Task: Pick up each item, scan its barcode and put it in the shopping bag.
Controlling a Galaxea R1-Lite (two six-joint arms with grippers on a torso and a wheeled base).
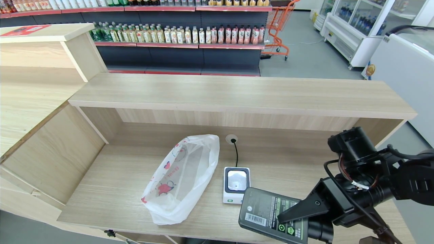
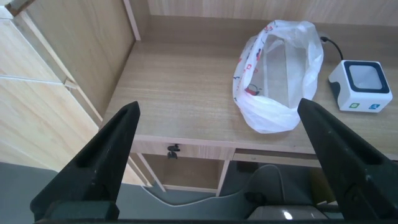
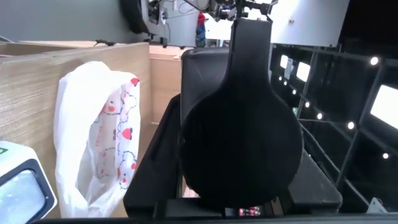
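While the right gripper (image 1: 288, 217) is clamped on a flat dark grey box (image 1: 261, 206), that box hangs at the near right corner of the scanner (image 1: 236, 184), on the robot's side of it. From the head view the box's far corner overlaps the scanner's edge; whether the two touch I cannot tell. The box's labelled face, with a white barcode sticker, is turned up, and the scanner's glass window also faces up. A black cable (image 1: 235, 152) runs from the scanner to a round port at the back of the counter (image 1: 118, 183). The shopping bag (image 1: 183, 176), white plastic with red prints, lies slack on the counter just to the left of the scanner, with its mouth open upwards. The left gripper (image 2: 217, 115) hangs off the counter's near edge with its fingers (image 2: 99, 162) spread wide and nothing between them.
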